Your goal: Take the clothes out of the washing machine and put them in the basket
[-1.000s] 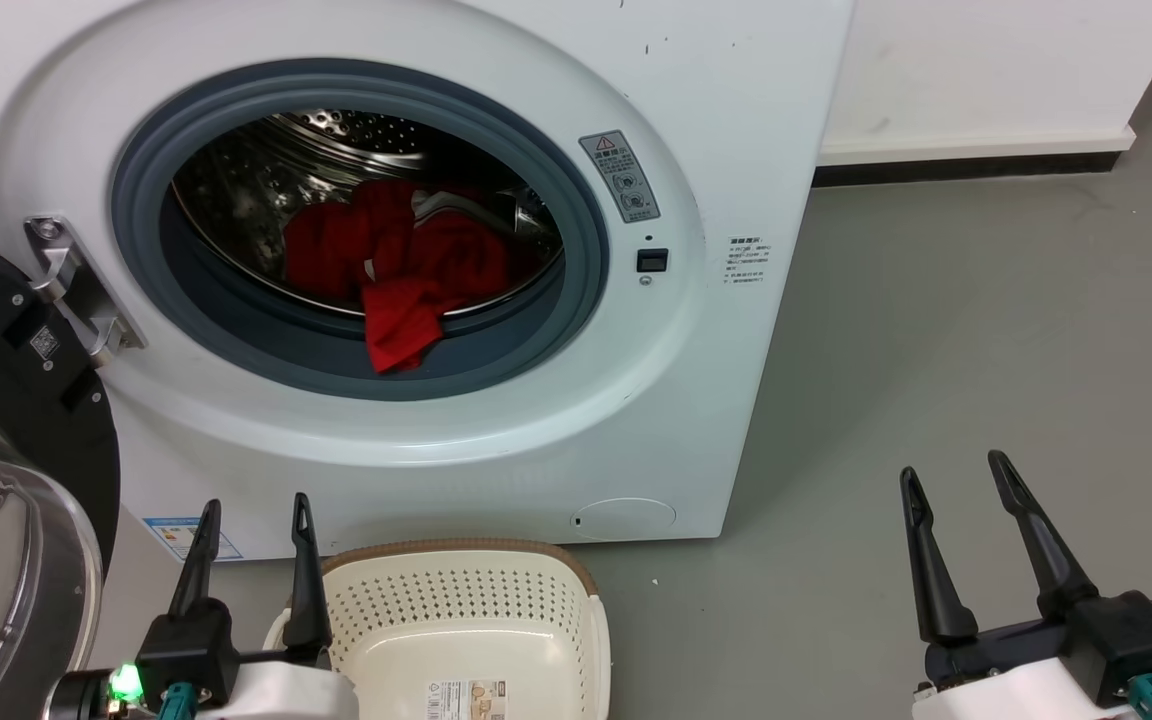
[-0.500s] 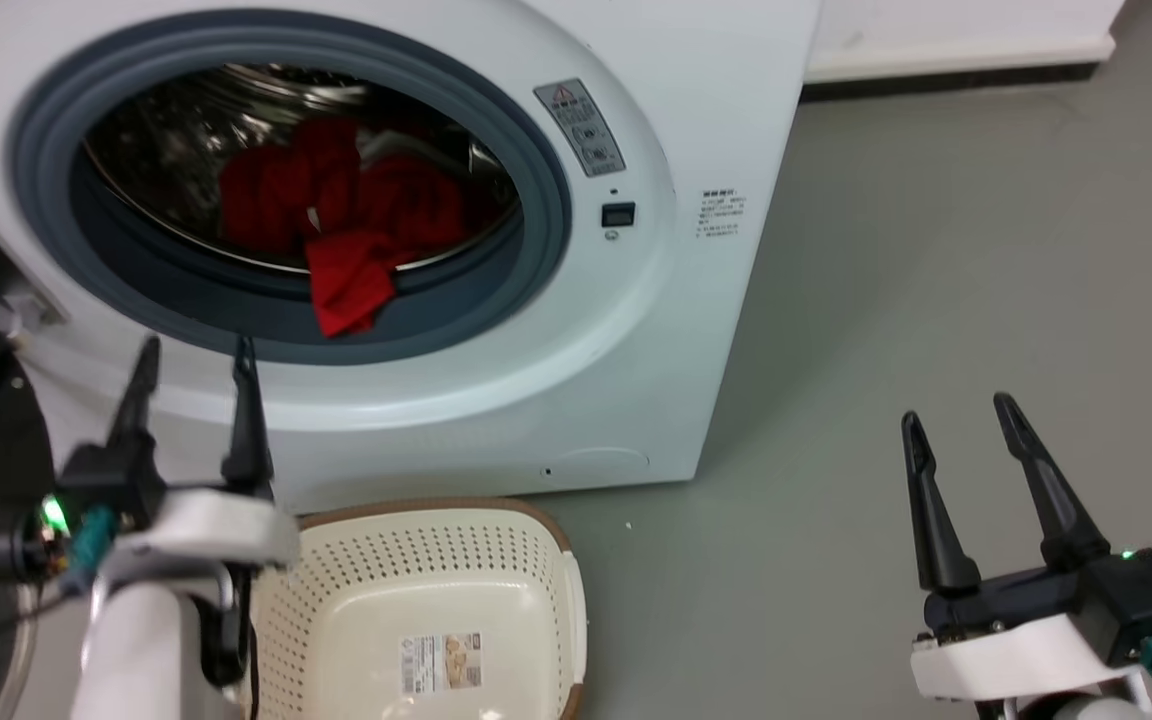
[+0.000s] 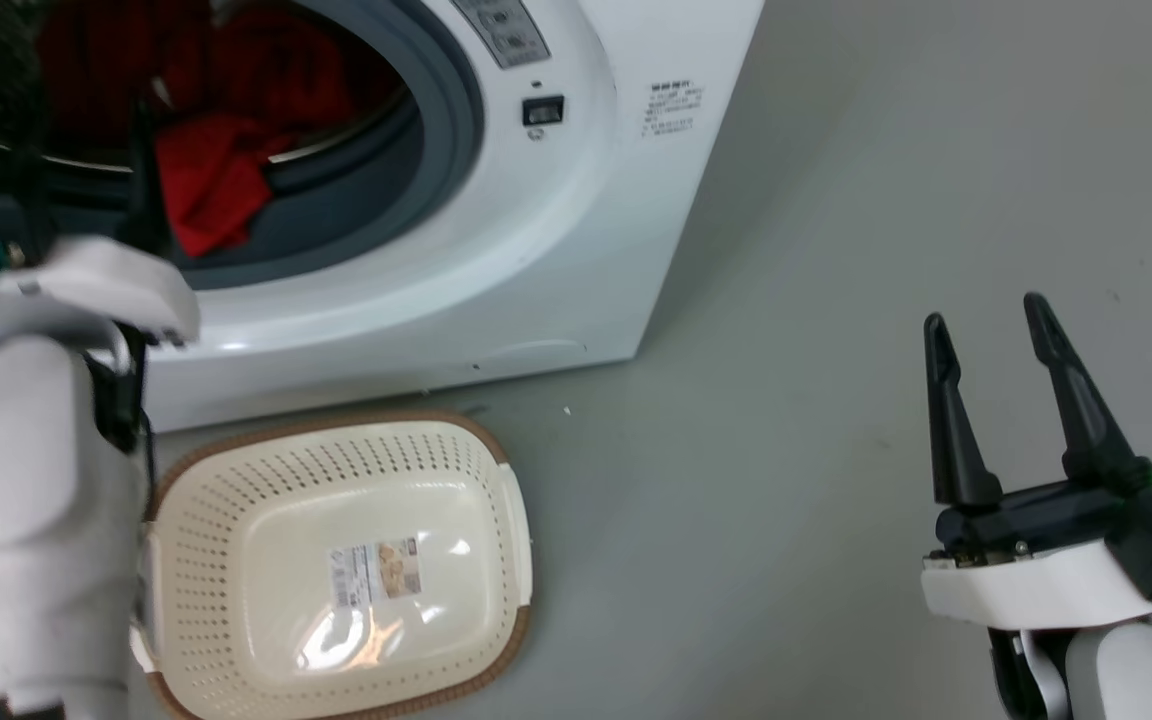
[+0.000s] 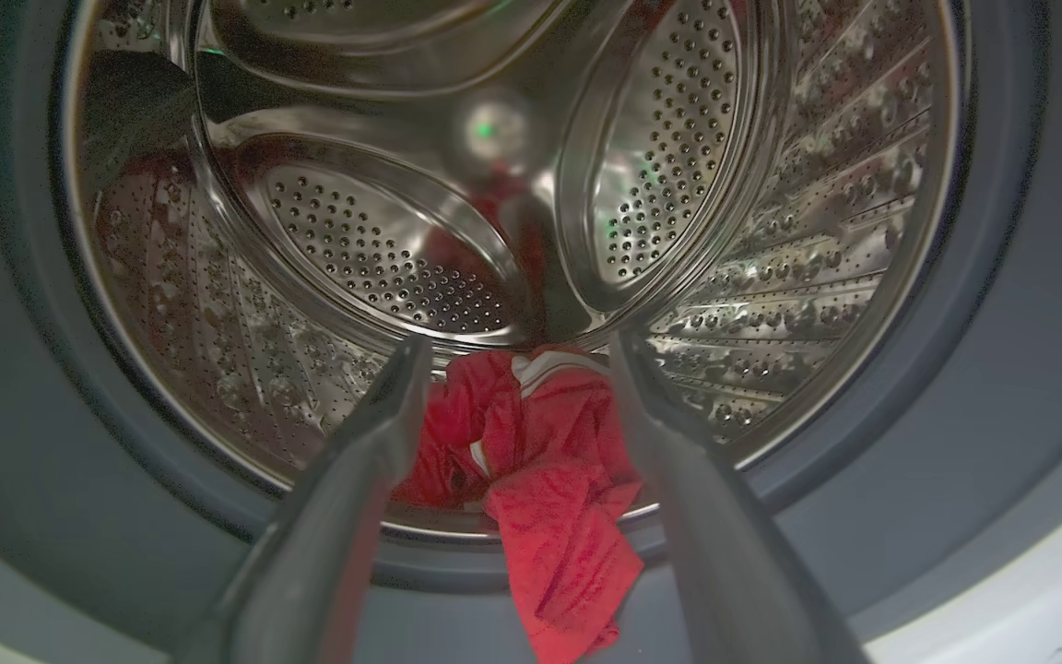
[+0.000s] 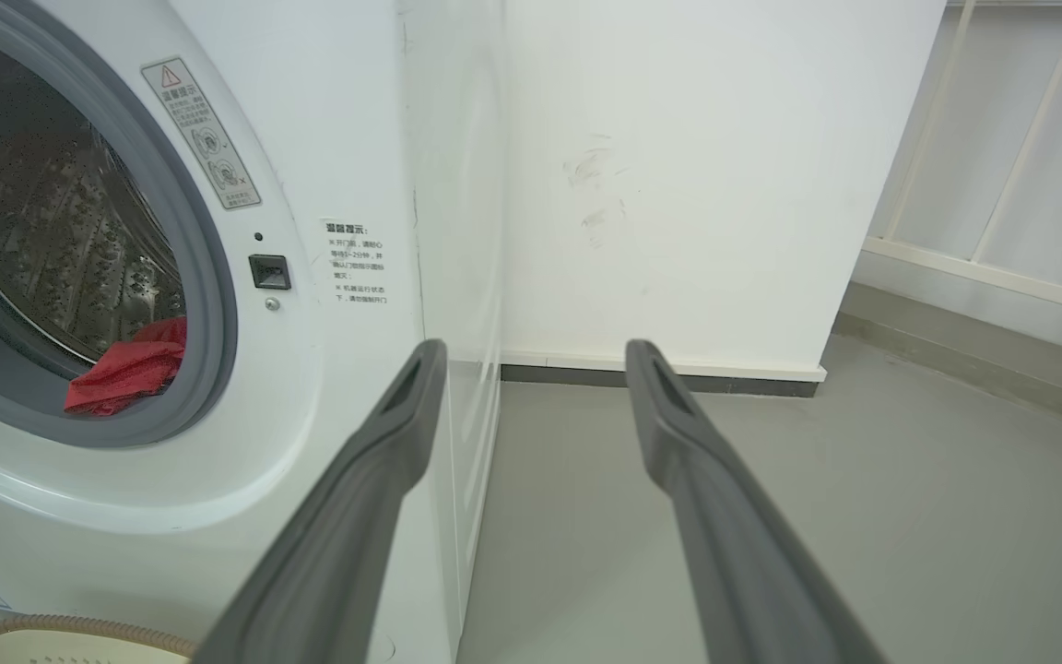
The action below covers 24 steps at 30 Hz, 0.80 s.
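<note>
Clothes [image 4: 549, 480] now lie before raised left tool [image 4: 520, 343].

Red clothes [image 4: 549, 461], bunched at the front of the drum, straight ahead between the spread fingers of the left gripper [image 4: 520, 343]; white trim on top, one flap draped out over the grey door ring. White washing machine [image 5: 347, 138], porthole open, perforated steel drum, off to the left of the right gripper [image 5: 533, 346]. Cream perforated basket [image 3: 266, 465], brown-rimmed, upright on the floor, paper label on its bottom, below the left gripper, near the washer's foot.
</note>
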Tool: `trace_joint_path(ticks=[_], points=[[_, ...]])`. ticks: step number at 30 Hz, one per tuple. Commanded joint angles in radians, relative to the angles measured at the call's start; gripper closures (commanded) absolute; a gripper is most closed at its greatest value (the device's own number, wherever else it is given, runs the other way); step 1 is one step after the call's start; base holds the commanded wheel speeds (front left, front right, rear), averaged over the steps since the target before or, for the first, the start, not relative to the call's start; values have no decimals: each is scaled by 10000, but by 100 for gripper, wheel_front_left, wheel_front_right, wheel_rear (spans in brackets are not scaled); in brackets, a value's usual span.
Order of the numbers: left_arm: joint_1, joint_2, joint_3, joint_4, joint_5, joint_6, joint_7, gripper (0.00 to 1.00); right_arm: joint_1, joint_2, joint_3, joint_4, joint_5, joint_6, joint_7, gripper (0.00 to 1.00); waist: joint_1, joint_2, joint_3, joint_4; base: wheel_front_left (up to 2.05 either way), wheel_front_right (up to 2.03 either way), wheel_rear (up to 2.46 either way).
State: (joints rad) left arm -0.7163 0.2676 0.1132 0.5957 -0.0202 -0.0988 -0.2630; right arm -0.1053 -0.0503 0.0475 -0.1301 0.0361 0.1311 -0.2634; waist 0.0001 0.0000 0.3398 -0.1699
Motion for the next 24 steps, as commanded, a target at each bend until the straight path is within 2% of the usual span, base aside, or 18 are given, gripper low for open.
trace_joint_path(ticks=[1, 4, 9, 13, 19, 24], points=[[-655, 290, -146, 355, 155, -55, -28, 0, -282, 3, -6, -83, 129, -7, -21, 0, -1, 0, 754, -386, 0, 0, 0], [-1676, 651, -420, 1351, 225, -152, 184, 0, -493, 2, -18, -156, 225, -7, -21, 0, -1, 0, 1272, -535, 0, 0, 0], [-3517, 1316, -943, 2636, 267, -268, 1203, 0, -868, 3, -27, -268, 449, -7, -19, 0, -1, 0, 2033, -719, 0, 0, 0], [-4724, 1585, -1919, 3473, 138, -298, 2250, 0, -1115, 2, -15, -332, 579, -7, -21, 0, -1, 0, 2520, -797, 0, 0, 0], [-6206, 2001, -3915, 4150, -1117, -298, 4328, 0, -1461, 2, 8, -450, 754, -7, -21, 0, -1, 0, 3261, -909, 0, 0, 0], [-7050, 2453, -4957, 4183, -2536, -300, 6096, 0, -1674, 2, 164, -536, 849, -7, -21, 0, -1, 0, 3841, -1039, 0, 0, 0]])
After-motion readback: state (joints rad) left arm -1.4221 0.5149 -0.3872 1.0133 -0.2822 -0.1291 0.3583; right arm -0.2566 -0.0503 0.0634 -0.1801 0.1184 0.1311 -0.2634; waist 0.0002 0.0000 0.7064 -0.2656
